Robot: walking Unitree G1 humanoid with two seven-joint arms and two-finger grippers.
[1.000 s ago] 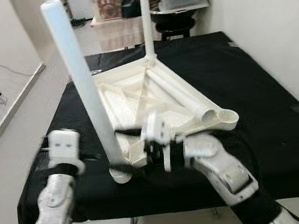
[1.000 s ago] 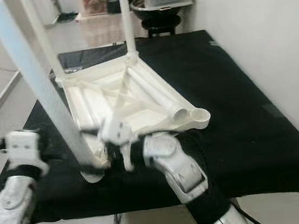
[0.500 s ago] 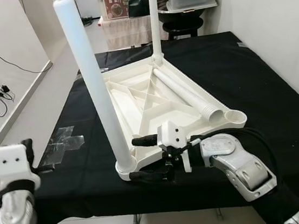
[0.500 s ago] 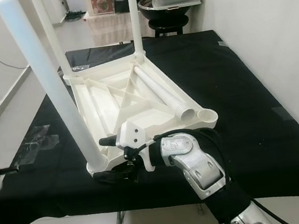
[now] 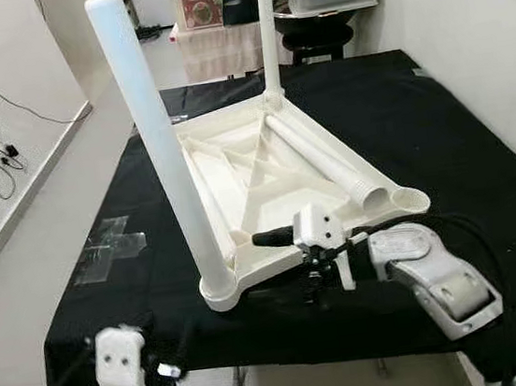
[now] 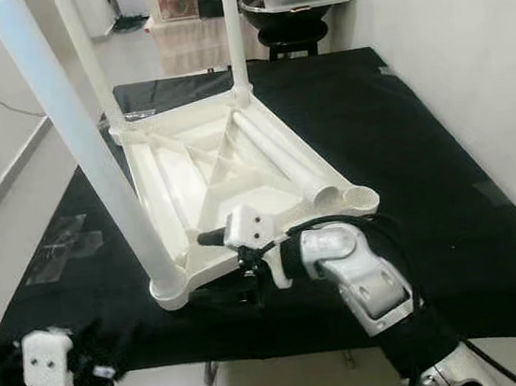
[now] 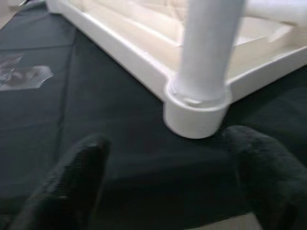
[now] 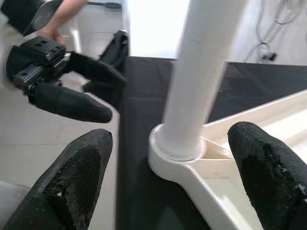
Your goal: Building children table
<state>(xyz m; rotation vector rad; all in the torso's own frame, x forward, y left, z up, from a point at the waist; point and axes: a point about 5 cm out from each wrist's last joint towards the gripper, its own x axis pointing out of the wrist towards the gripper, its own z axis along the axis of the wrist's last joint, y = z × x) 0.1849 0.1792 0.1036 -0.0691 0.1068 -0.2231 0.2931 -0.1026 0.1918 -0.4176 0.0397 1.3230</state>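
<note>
I keep the right gripper [image 6: 224,265] spread open astride the tabletop [image 5: 264,169] edge, bracing it beside the upright leg [image 5: 161,153]. The left gripper [image 8: 72,79], open and empty, hangs low off the black table [image 5: 458,131].

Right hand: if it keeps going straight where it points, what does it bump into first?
Probably the upright white plastic table leg in its round corner socket, which sits between the right hand's open fingers. Depth is hard to judge.

We see upturned tabletop [image 5: 264,169]: cream plastic, smooth, slight sheen. Screwed-in leg [image 5: 159,139]: white plastic, smooth, satin. Table cover [image 5: 460,149]: black cloth, matt. Gripper fingertips [image 8: 79,179]: black, rough, grainy rubber-like. Floor [image 5: 47,238]: pale glossy tile.
</note>
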